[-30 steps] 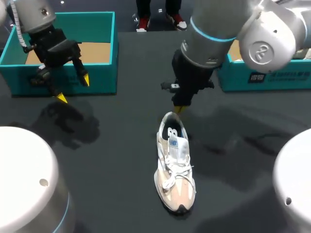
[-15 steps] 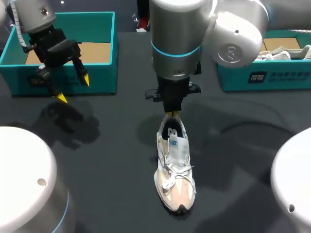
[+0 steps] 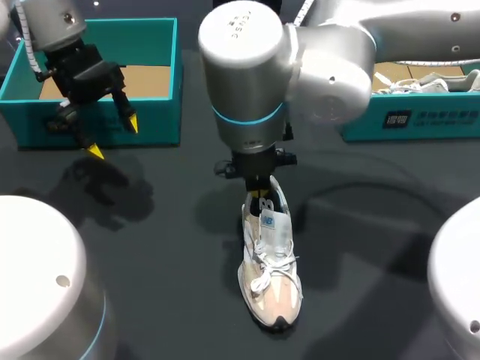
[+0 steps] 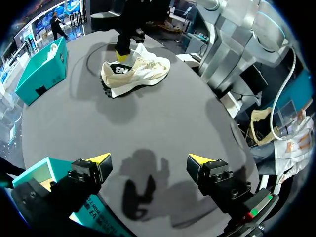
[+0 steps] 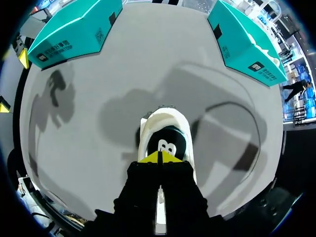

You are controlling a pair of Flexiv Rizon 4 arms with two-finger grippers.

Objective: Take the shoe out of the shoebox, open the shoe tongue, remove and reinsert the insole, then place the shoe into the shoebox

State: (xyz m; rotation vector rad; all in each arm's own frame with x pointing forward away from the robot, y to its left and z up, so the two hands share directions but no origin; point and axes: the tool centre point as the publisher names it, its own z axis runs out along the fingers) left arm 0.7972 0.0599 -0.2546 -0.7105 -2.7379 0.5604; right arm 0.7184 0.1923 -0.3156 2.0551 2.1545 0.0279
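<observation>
Shoe [image 3: 271, 262] stands upright on the table [image 3: 165, 247] at lower centre of frame, toe toward me, outside any box. My right gripper [image 3: 259, 192] sits just above its heel opening, tips pressed together, nothing seen between them. The insole [image 5: 166, 143] lies flat inside. Judgement: insole pressing comes next. Keep the tips shut, dip into the shoe, then press the insole down. The shoe is unsecured and may shift. My left gripper [image 3: 112, 138], spread and empty, hangs at upper left before the teal shoebox [image 3: 154, 127]; it could pin the toe.

Sneakers: two. One white-and-beige sneaker [image 3: 270, 262] lies outside the boxes, and one second sneaker [image 3: 420, 81] lies inside the right shoebox [image 3: 435, 120]. Teal shoeboxes: two, counting the left shoebox [image 3: 157, 120]. Grippers: two, left gripper [image 3: 113, 138] and right gripper [image 5: 160, 157].
</observation>
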